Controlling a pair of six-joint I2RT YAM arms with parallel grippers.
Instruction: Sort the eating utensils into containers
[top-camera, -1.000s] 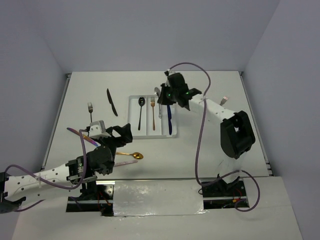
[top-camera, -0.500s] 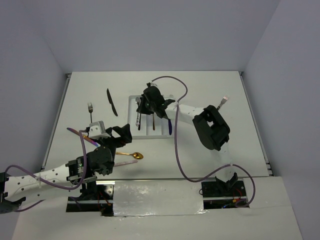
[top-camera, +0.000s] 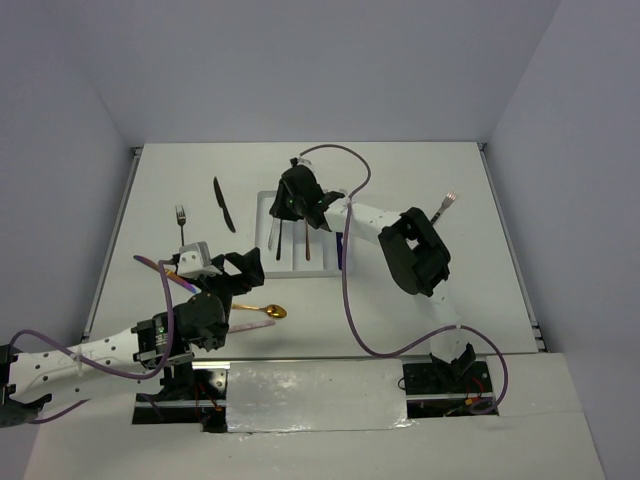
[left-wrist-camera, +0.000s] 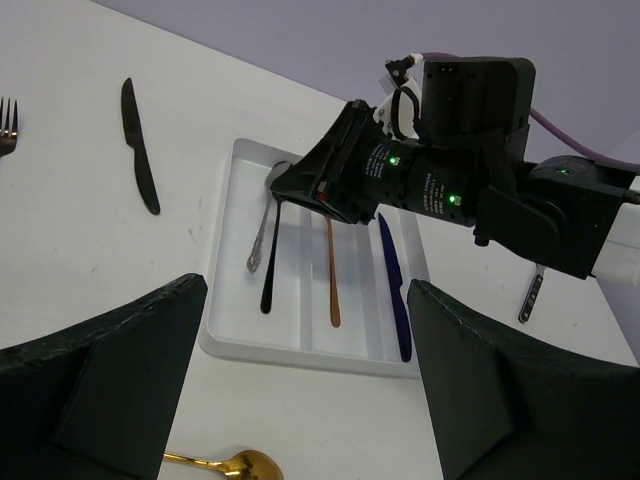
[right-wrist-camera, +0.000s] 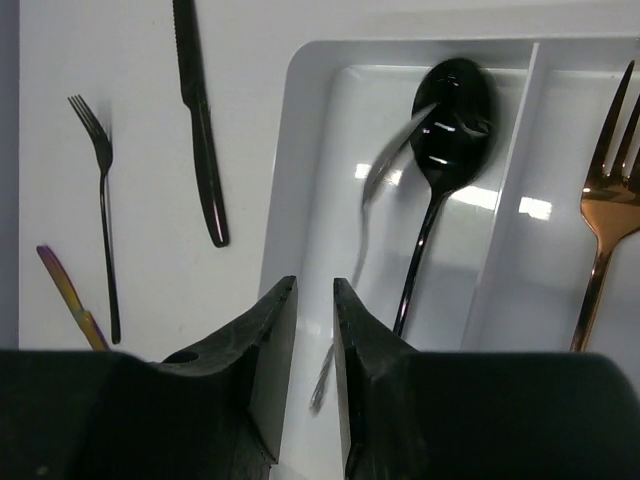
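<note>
At left, the left end effector (left-wrist-camera: 305, 283) hangs wide open and empty above the tabletop (left-wrist-camera: 80, 250). In the left compartment of the white tray (left-wrist-camera: 215, 320) a silver spoon (left-wrist-camera: 262, 235) lies beside a black spoon (right-wrist-camera: 450, 100); over them the right end effector (right-wrist-camera: 315, 285) stands slightly parted, gripping nothing.

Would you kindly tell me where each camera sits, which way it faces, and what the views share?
Top external: fixed above and behind the arms, looking down on the table; left arm and right arm show, bases at the bottom.
Left wrist: on the left arm, facing forward towards the white tray; its own fingers fill the bottom corners.
Right wrist: on the right arm, looking down into the tray's left compartment; its own fingers rise from below.
Shared: all three show the tray and the black knife left of it.
</note>
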